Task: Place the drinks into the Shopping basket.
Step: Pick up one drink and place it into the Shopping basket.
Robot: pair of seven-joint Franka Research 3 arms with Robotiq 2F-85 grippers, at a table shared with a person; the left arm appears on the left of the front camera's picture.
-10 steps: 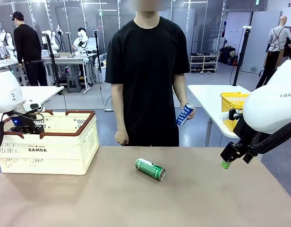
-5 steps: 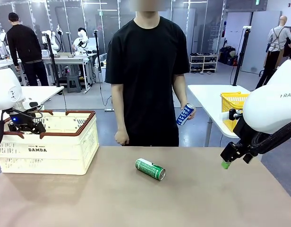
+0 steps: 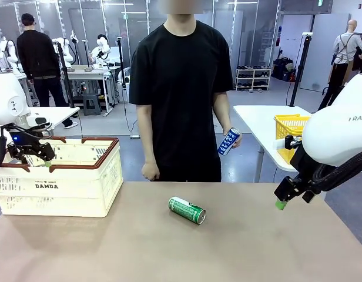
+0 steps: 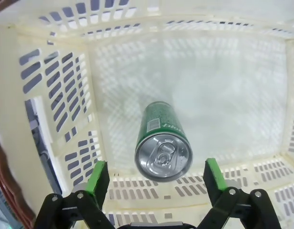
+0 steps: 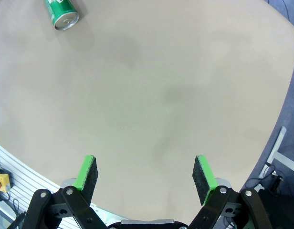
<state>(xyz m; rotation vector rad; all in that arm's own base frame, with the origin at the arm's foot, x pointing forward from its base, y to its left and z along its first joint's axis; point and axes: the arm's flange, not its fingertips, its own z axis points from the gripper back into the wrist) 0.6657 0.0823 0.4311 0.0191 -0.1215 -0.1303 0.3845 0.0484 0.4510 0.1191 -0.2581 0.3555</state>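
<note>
My left gripper [image 3: 32, 154] hangs open over the cream Shopping basket [image 3: 81, 182]. In the left wrist view a green can [image 4: 162, 141] is down inside the basket [image 4: 56, 95], top end toward the camera, apart from both green pads of that gripper [image 4: 156, 177]. A second green can [image 3: 187, 210] lies on its side mid-table, and it also sits at the top left of the right wrist view [image 5: 62, 12]. The person holds a blue can [image 3: 229, 141] in one hand. My right gripper [image 3: 281, 203] hovers open and empty over the table's right side [image 5: 144, 175].
The person stands at the table's far edge, behind the middle. A bright yellow mesh basket [image 3: 288, 127] sits on a white table behind my right arm. The brown tabletop [image 3: 169, 252] is bare around the lying can.
My left gripper opened and rose a little above the basket, leaving the green can inside. The right arm, the lying can and the person's blue can stayed put.
</note>
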